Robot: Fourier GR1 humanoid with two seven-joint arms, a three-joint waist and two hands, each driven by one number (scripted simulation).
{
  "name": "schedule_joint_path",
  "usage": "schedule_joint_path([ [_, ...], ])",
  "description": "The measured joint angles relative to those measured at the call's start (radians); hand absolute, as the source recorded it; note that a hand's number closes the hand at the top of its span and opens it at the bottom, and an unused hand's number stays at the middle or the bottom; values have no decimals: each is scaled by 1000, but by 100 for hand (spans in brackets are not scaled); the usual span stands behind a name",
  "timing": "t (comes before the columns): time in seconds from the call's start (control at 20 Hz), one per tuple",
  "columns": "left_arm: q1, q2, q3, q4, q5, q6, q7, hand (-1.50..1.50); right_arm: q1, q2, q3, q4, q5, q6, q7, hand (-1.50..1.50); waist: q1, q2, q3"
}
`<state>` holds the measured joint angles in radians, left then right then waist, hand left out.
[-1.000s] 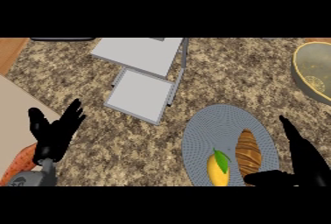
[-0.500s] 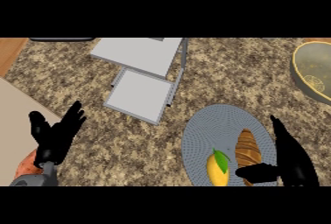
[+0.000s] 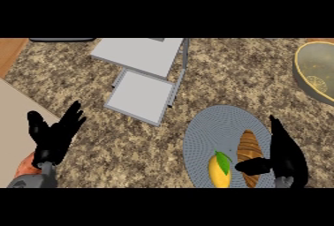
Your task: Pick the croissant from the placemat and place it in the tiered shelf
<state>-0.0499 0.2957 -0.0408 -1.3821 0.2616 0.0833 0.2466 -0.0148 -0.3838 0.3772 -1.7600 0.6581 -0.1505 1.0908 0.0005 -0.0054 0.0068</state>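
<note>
A speckled counter (image 3: pixel 215 79) is seen, with the grey shelf (image 3: pixel 140 95) set at its upper left. The round placemat (image 3: pixel 202 141) is laid at the lower right, apart from the shelf. A bowl (image 3: pixel 313 66) is cut off by the right edge. The left hand (image 3: pixel 53 139) is held open at the lower left, fingers up. The right hand (image 3: pixel 287 154) is open too, with fingers straight along the right side of the croissant (image 3: pixel 248 148) and the thumb laid across its lower end. The croissant is found on the placemat, just beside a lemon (image 3: pixel 218 173).

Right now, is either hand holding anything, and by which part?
Nothing is held yet. The right hand is open beside the croissant, thumb over its near end; the left hand rests open, lower left.
</note>
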Motion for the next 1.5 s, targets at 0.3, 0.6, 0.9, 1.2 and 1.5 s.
schedule_joint_path([
  [0.3, 3, -14, 14, -1, -17, -9, 6, 0, 9, 54, -36, 56, 37, -18, -62, -150, 0, -2, 1],
  [0.6, -2, -22, 29, 5, -21, -27, 8, 0, -17, 95, -37, 134, 19, 15, -119, 150, 3, -3, 0],
  [0.9, 6, -45, 20, -13, -51, -6, 15, 0, -31, 91, -13, 174, 21, 69, -195, 150, 0, -10, -12],
  [1.2, -14, -46, 22, -15, -58, -12, 44, 0, -98, 206, 67, 189, 93, 40, -175, 150, 12, -10, -20],
  [1.5, -63, -63, -21, -6, -68, -40, 45, 0, -311, 337, 270, 266, 92, 10, -61, 150, 106, 15, -10],
])
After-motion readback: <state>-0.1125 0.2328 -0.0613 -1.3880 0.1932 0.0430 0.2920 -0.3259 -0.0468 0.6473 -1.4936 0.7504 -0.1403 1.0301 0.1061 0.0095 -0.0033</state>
